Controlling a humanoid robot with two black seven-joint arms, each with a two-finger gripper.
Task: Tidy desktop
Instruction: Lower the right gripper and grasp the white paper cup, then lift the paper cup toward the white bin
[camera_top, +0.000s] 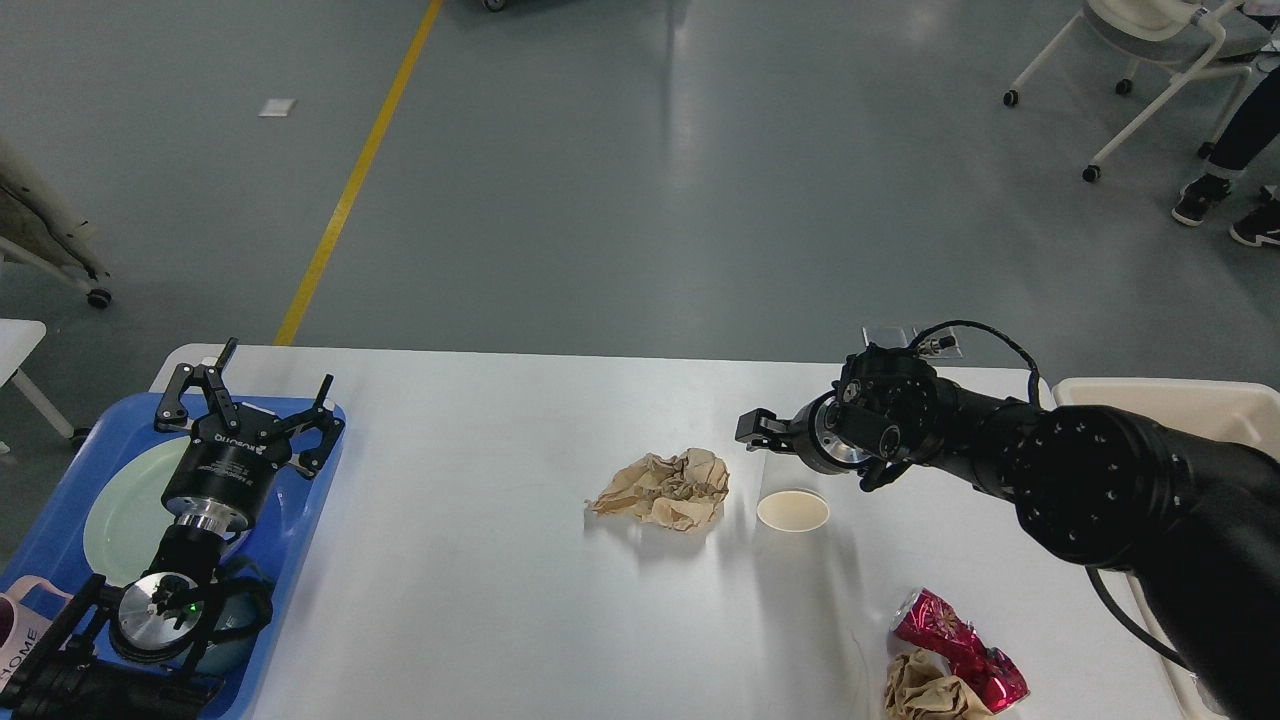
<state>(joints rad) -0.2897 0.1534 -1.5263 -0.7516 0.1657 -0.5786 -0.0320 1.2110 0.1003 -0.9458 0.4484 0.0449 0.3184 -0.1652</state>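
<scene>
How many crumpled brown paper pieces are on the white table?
2. One crumpled brown paper lies near the middle of the desktop, left of the cup. The other lies at the near right edge, beside the red wrapper.

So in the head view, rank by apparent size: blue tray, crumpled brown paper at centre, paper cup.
1. Blue tray, clearly largest, though partly cut off.
2. Crumpled brown paper.
3. Paper cup, smallest.

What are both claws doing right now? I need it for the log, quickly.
Left claw: open, holding nothing, above the blue tray.
Right claw: open; it is near the paper cup.
</scene>
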